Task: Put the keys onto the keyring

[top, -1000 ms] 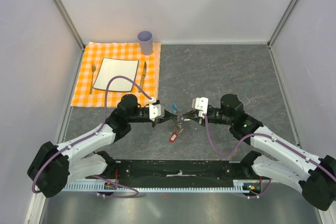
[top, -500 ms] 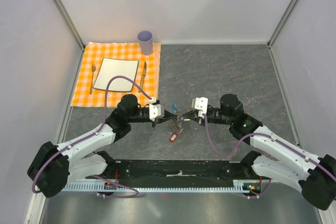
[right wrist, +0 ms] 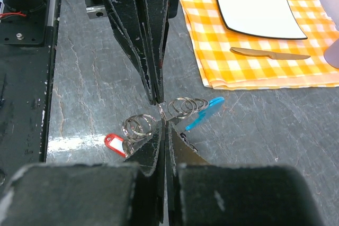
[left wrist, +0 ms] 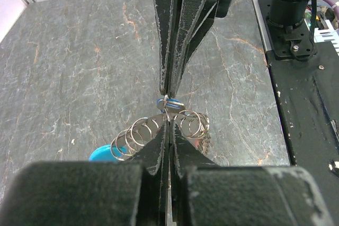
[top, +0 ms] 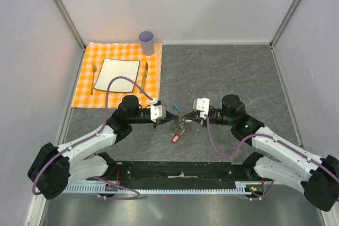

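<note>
The left gripper point(top: 170, 116), from 9 o'clock, and the right gripper point(top: 188, 118), from 3 o'clock, meet tip to tip at mid-table. Each has its jaws pressed together on the keyring point(right wrist: 183, 107), and the fingertips hide the exact pinch points. The red-tagged key point(top: 174, 138) sits at 6 o'clock of the rings. Bare table point(top: 228, 72) spreads toward 12 and 3 o'clock, and the placemat point(top: 85, 86) lies at 10.

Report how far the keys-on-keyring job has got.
Done: nothing I can confirm. The red-tagged key sits by the ring loops, and I cannot tell whether it is threaded on. In hand: the left fingers and right fingers, both shut, pinch the keyring tip to tip. Left: threading the keys on.
</note>
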Controlling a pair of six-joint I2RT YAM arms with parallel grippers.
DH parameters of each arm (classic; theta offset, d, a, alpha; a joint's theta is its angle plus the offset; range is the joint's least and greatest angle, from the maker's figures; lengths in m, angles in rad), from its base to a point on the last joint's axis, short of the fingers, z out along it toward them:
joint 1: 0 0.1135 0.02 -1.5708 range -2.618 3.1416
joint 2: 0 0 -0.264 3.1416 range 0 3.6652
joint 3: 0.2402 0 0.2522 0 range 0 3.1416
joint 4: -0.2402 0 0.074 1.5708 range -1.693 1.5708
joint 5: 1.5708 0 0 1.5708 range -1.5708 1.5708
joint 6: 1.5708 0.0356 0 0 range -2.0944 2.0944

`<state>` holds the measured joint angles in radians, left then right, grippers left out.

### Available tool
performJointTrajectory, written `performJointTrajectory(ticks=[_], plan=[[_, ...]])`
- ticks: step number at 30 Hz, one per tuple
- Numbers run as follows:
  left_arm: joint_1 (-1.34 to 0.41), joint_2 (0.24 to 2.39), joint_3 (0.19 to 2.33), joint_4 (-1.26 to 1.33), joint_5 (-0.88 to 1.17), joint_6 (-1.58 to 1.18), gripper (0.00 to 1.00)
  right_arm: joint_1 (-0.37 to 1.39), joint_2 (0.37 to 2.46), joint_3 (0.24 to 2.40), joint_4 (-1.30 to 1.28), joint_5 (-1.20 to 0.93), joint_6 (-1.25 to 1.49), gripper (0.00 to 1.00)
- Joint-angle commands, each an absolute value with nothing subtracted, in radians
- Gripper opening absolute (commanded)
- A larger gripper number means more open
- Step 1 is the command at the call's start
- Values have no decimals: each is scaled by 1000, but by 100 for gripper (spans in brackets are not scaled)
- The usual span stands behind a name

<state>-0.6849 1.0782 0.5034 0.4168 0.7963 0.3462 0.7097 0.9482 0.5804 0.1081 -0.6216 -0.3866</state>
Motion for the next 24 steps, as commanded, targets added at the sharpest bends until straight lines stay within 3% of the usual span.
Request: performJointTrajectory(ticks=[1,24], plan=[[-683,1078,509,457,815,342,2,713,956,615,169,-683,-377,0],[-683,1058,514,422,850,387,2,713,1002,664,104,-749,-416,0]])
